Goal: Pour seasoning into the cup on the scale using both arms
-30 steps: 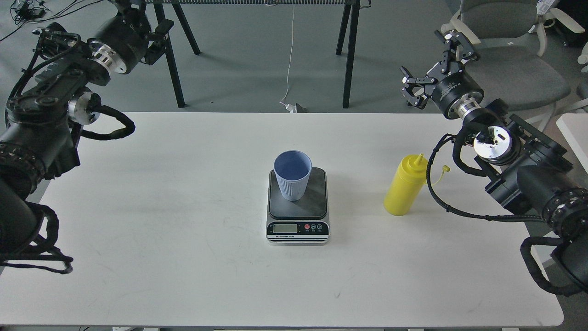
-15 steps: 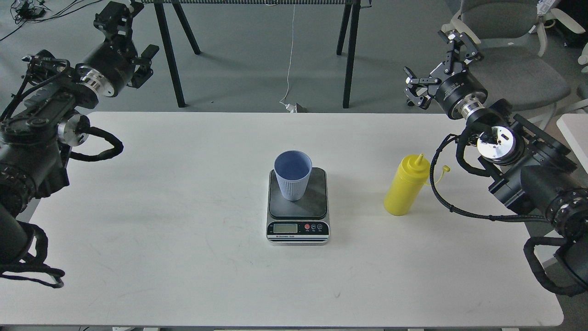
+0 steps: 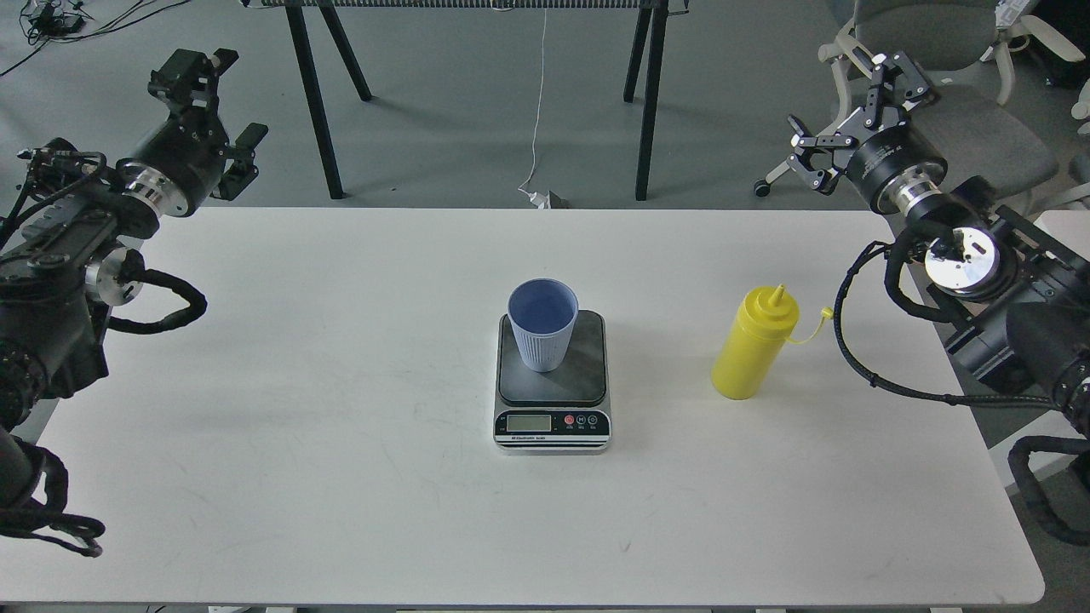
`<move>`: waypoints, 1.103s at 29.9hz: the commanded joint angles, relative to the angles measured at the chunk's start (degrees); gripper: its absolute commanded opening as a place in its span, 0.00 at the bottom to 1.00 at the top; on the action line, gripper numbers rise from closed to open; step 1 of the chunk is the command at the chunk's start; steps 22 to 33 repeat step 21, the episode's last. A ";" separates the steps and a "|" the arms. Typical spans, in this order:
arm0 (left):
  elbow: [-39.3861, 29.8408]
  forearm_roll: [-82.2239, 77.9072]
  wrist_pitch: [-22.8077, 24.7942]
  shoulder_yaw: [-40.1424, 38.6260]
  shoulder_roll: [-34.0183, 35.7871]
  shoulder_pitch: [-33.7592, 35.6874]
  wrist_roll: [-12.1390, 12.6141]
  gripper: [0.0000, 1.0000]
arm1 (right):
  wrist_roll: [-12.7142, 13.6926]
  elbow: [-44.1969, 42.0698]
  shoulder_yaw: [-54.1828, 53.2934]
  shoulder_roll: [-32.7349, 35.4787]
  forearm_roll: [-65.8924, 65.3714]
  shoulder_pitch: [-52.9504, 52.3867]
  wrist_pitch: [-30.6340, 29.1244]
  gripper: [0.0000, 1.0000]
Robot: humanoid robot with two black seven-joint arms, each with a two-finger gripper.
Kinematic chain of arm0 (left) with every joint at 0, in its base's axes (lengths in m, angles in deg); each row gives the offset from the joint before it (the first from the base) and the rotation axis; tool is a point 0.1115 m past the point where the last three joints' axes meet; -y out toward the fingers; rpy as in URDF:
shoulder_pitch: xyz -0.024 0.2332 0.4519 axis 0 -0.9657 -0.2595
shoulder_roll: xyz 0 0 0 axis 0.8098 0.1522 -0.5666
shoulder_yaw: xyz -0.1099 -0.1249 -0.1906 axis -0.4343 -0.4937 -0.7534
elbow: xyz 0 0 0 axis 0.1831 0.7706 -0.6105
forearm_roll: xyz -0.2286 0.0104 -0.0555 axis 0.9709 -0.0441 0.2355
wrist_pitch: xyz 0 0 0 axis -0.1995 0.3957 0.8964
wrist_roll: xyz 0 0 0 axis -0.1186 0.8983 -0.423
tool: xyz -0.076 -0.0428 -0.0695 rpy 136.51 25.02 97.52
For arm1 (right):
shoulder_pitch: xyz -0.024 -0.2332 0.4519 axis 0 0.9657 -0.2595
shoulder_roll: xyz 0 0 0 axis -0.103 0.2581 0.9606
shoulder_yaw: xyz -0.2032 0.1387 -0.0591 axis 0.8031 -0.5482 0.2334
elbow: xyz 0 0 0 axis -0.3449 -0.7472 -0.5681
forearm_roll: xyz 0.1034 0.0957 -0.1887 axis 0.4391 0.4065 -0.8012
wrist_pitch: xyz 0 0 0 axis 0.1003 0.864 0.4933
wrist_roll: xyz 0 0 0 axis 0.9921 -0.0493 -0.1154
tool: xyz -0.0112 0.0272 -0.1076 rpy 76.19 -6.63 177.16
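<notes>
Head view – both arms point(image 3: 94, 247) swung outward

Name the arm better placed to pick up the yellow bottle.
Right. The seasoning stands upright on the table's right side, nearer the open right gripper. The left gripper is far across, past the cup.

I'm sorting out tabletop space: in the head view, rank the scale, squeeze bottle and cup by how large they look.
1. Kitchen scale, clearly largest.
2. Yellow squeeze bottle and light blue cup: too alike in area to rank, though the bottle looks taller.
</notes>
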 commanded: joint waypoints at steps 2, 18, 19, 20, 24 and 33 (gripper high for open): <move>0.00 -0.09 0.00 0.00 0.70 0.00 0.00 0.99 | 0.17 0.49 -0.08 3.47 0.01 0.89 0.00 0.98; -0.09 -0.09 0.00 -0.09 0.61 0.88 0.00 0.99 | 0.00 3.83 -0.78 11.65 0.18 6.78 0.00 0.98; -0.09 -0.09 0.00 -0.09 0.61 0.88 0.00 0.99 | -0.09 3.83 -0.87 11.74 0.18 6.95 0.00 0.98; -0.09 -0.09 0.00 -0.09 0.61 0.88 0.00 0.99 | -0.09 3.83 -0.87 11.74 0.18 6.96 0.00 0.98; -0.09 -0.09 0.00 -0.09 0.61 0.88 0.00 0.99 | -0.09 3.83 -0.87 11.74 0.18 7.04 0.00 0.98; -0.09 -0.09 0.00 -0.09 0.61 0.88 0.00 0.99 | -0.09 3.83 -0.87 11.74 0.18 7.04 0.00 0.98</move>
